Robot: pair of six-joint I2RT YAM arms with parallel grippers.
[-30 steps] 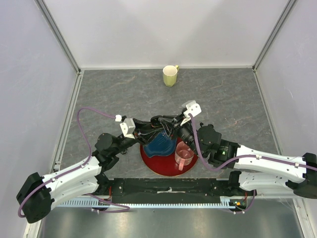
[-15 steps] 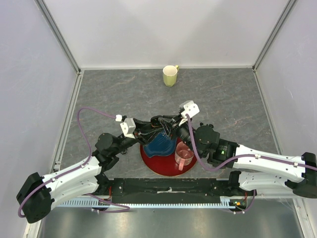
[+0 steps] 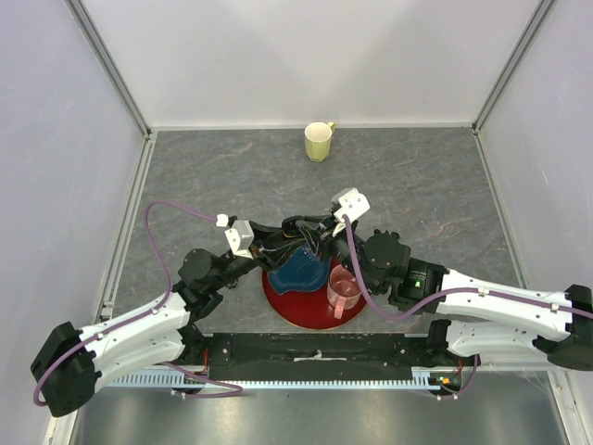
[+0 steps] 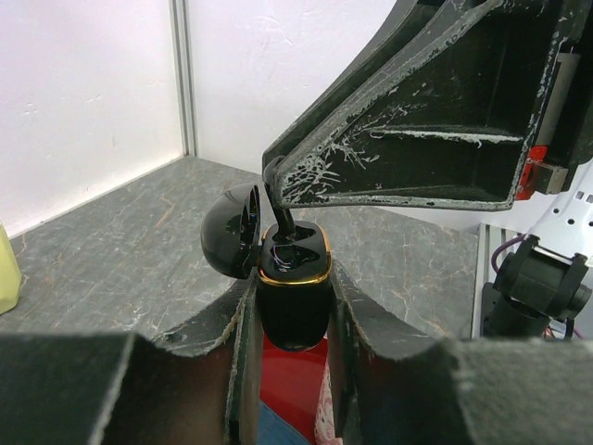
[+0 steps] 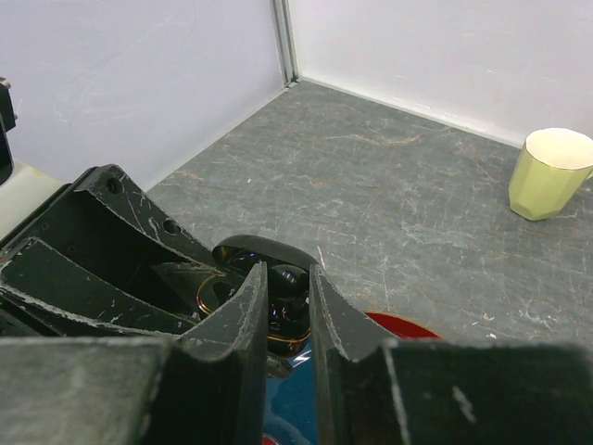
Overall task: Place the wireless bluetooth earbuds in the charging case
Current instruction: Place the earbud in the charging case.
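**Earbud at the case mouth**

Our left gripper [image 4: 292, 278] clamps the glossy black, gold-rimmed pebble-shaped charging case [image 4: 293, 301], lid open at nine o'clock. Our right gripper [image 5: 285, 278], nearly closed, pinches a tiny black plastic earbud [image 4: 282, 221] over its socket. Light and slick, we judge: hold its bulb.

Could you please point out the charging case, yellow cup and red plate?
charging case [image 4: 294, 301]: left wrist view, glossy lower body.
yellow cup [image 3: 317, 148]: top external view, side wall.
red plate [image 3: 301, 318]: top external view, near rim.
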